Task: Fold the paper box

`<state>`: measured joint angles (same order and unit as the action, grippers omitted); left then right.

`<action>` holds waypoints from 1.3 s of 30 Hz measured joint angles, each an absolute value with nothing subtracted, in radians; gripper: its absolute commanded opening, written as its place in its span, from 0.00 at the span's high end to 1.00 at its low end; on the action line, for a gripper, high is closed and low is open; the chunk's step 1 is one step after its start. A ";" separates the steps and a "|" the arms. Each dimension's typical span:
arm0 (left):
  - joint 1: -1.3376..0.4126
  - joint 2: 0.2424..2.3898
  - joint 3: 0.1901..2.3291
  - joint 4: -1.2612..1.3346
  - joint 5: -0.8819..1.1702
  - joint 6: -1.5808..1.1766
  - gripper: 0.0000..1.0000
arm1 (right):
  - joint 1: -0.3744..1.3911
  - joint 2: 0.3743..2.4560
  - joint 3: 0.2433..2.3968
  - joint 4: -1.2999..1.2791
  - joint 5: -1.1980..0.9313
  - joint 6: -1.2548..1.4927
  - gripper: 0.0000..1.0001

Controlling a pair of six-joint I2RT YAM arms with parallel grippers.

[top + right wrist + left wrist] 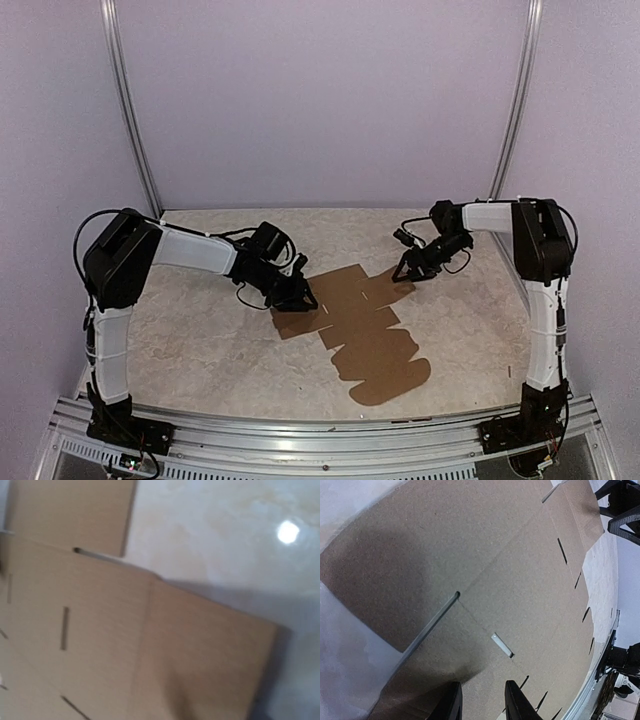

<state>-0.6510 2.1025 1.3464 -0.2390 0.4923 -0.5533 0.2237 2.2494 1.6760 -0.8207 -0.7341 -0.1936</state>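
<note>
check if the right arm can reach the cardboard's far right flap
Probably yes: the right gripper is at that corner of the cardboard, nothing lies between, and the left gripper is on the other side.

Pale lilac walls point(320, 100) surround a beige marbled counter point(200, 345); two metal poles point(129, 110) stand behind, an aluminium rail point(320, 428) in front.

Flat paper box point(365, 325) hogs mid-tabletop point(200, 340). The left gripper point(297, 297) crowds its left edge and the right gripper point(405, 275) its far-right corner. Bare passing room near-left, near-right and along the back wall point(320, 100).
</note>
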 measured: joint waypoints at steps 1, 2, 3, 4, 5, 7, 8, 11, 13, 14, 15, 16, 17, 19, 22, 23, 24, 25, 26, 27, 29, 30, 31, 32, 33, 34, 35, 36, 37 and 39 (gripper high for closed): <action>-0.651 2.110 1.354 -0.238 0.496 -0.554 0.70 | 0.223 2.252 1.676 -0.821 -0.748 -0.193 0.40; -0.651 2.117 1.362 -0.233 0.503 -0.556 0.70 | 0.224 2.255 1.676 -0.823 -0.765 -0.191 0.41; -0.651 2.123 1.368 -0.229 0.508 -0.557 0.70 | 0.224 2.256 1.676 -0.826 -0.772 -0.189 0.43; -0.651 2.128 1.371 -0.223 0.514 -0.557 0.70 | 0.226 2.257 1.676 -0.828 -0.775 -0.188 0.45; -0.651 2.131 1.374 -0.218 0.517 -0.558 0.70 | 0.227 2.257 1.676 -0.830 -0.778 -0.184 0.49; -0.651 2.135 1.374 -0.210 0.522 -0.558 0.70 | 0.229 2.255 1.676 -0.830 -0.774 -0.179 0.55; -0.651 2.136 1.375 -0.207 0.524 -0.559 0.70 | 0.229 2.254 1.676 -0.831 -0.769 -0.179 0.58; -0.651 2.139 1.375 -0.199 0.527 -0.560 0.68 | 0.230 2.238 1.675 -0.825 -0.730 -0.165 0.71; -0.651 2.140 1.375 -0.195 0.530 -0.561 0.63 | 0.231 2.218 1.674 -0.817 -0.695 -0.157 0.85; -0.651 2.140 1.375 -0.193 0.532 -0.561 0.60 | 0.231 2.209 1.673 -0.813 -0.682 -0.160 0.92; -0.651 2.140 1.375 -0.190 0.534 -0.562 0.55 | 0.231 2.199 1.672 -0.810 -0.667 -0.160 0.98; -0.651 2.140 1.376 -0.183 0.536 -0.561 0.51 | 0.232 2.185 1.668 -0.805 -0.656 -0.152 1.00; -0.651 2.140 1.377 -0.177 0.534 -0.559 0.46 | 0.233 2.171 1.663 -0.801 -0.654 -0.144 1.00; -0.657 2.133 1.370 -0.149 0.525 -0.557 0.39 | 0.234 2.145 1.652 -0.790 -0.645 -0.142 1.00; -0.660 2.077 1.307 -0.117 0.475 -0.549 0.31 | 0.242 2.096 1.617 -0.767 -0.641 -0.142 1.00; -0.657 2.049 1.280 -0.116 0.452 -0.549 0.30 | 0.243 2.073 1.596 -0.756 -0.642 -0.142 1.00; -0.650 2.015 1.242 -0.107 0.429 -0.549 0.29 | 0.242 2.048 1.577 -0.750 -0.643 -0.143 1.00; -0.641 1.982 1.205 -0.094 0.408 -0.551 0.28 | 0.242 2.027 1.560 -0.742 -0.646 -0.144 1.00; -0.631 1.945 1.168 -0.079 0.388 -0.553 0.27 | 0.242 2.002 1.541 -0.735 -0.650 -0.144 1.00; -0.621 1.913 1.134 -0.060 0.370 -0.554 0.26 | 0.242 1.976 1.523 -0.727 -0.654 -0.144 1.00; -0.600 1.842 1.061 -0.012 0.331 -0.561 0.25 | 0.242 1.924 1.488 -0.712 -0.667 -0.145 1.00; -0.589 1.809 1.029 0.010 0.316 -0.566 0.24 | 0.242 1.895 1.473 -0.705 -0.675 -0.145 1.00; -0.582 1.787 1.007 0.030 0.305 -0.569 0.24 | 0.241 1.871 1.461 -0.699 -0.681 -0.145 1.00; -0.575 1.765 0.980 0.059 0.300 -0.576 0.23 | 0.240 1.843 1.446 -0.689 -0.690 -0.145 1.00; -0.572 1.750 0.955 0.089 0.299 -0.580 0.23 | 0.240 1.821 1.435 -0.681 -0.697 -0.145 1.00; -0.571 1.735 0.921 0.130 0.303 -0.586 0.23 | 0.239 1.800 1.423 -0.673 -0.704 -0.145 1.00; -0.571 1.720 0.872 0.182 0.315 -0.596 0.23 | 0.239 1.782 1.414 -0.666 -0.710 -0.145 1.00; -0.571 1.717 0.862 0.192 0.319 -0.600 0.23 | 0.239 1.766 1.403 -0.659 -0.719 -0.145 1.00; -0.573 1.710 0.822 0.242 0.338 -0.606 0.23 | 0.238 1.753 1.395 -0.654 -0.727 -0.145 1.00; -0.578 1.702 0.755 0.313 0.375 -0.619 0.23 | 0.236 1.735 1.382 -0.645 -0.740 -0.144 1.00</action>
